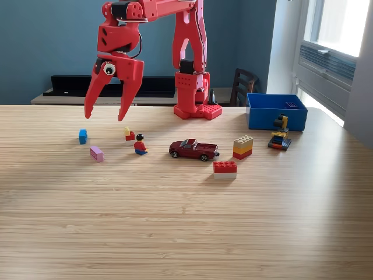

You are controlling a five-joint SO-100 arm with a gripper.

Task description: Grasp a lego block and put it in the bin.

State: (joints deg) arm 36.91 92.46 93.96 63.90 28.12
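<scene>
The red gripper (106, 114) is held up in the air on the exterior view's left, with its two claws spread wide and nothing between them. Below it, a small blue block (83, 136), a pink block (97, 154) and a little red and yellow block (129, 135) are lying on the table (175, 233). The blue bin (276, 112) is far off on the right. One block should be picked, the claws lowered straight over it, one claw on each side, then closed gently.

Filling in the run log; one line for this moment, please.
end effector: open, empty | above small blue block and pink block | bin: exterior view's right
</scene>
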